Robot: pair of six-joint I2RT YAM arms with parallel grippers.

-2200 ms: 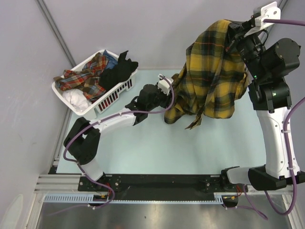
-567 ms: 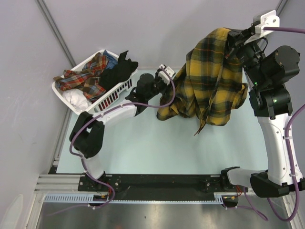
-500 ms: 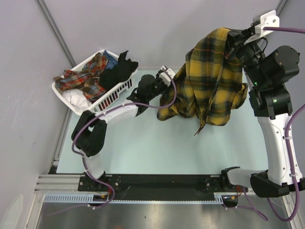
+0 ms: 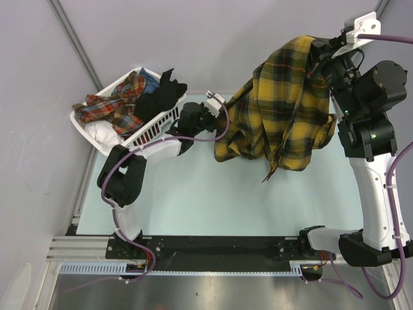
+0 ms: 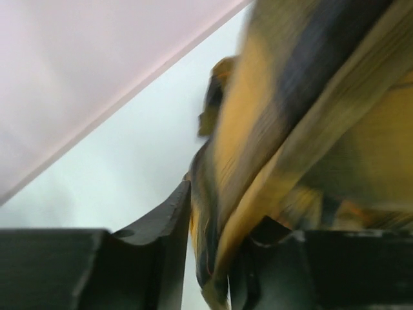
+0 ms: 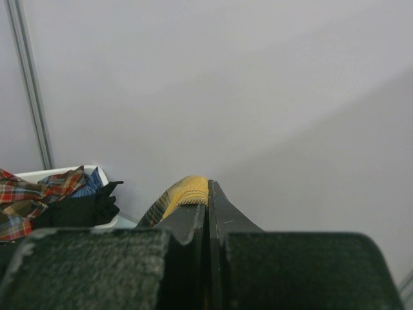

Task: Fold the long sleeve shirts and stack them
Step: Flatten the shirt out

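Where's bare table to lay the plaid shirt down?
Best patch: the table's middle and near strip, bordered by the left arm's elbow, the yellow plaid shirt's hanging hem, the right arm and the black base rail. Crowded: the far edge, with the white basket, the left gripper and the shirt.

Basket [image 4: 157, 128]: white slatted plastic, sitting askew.
Table [image 4: 213, 200]: pale green top, under the basket and spreading away to its right.
Wall [image 4: 193, 39]: plain grey, close behind the basket.
Wall strip [image 4: 76, 44]: grey, slanting down behind the basket.
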